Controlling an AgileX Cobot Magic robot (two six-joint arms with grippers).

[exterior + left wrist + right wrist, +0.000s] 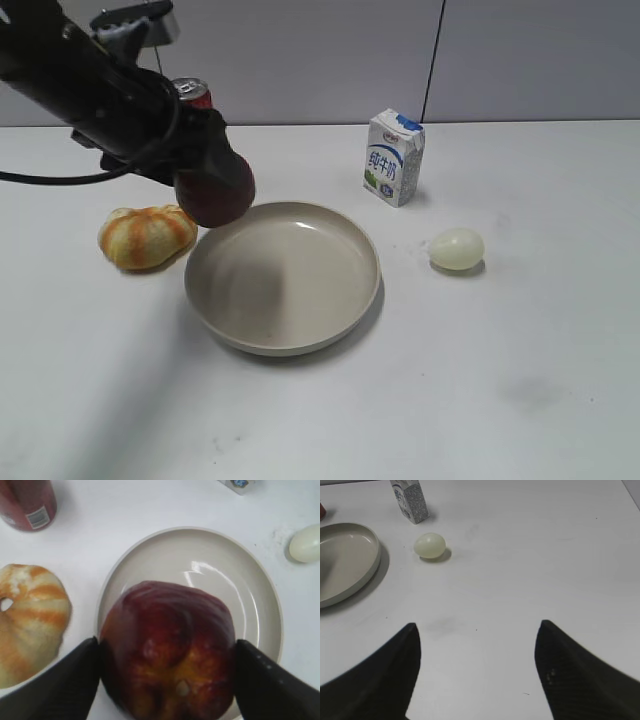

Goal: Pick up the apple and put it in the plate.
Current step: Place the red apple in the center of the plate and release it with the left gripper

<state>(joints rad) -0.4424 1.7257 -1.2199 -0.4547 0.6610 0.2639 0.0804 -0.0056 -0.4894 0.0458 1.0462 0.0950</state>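
My left gripper (pixel 205 190) is shut on the dark maroon-red apple (pixel 222 192) and holds it in the air over the left rim of the beige plate (pixel 345 300). In the left wrist view the apple (pixel 167 650) fills the space between the two black fingers (pixel 167 672), with the plate (pixel 225 570) below it. My right gripper (pixel 477 650) is open and empty above bare table, right of the plate (pixel 350 565); it does not show in the exterior view.
An orange-striped bun (pixel 146 236) lies left of the plate. A red can (pixel 192 93) stands behind the left arm. A milk carton (pixel 393 157) stands behind the plate and a pale egg (pixel 456 248) lies to its right.
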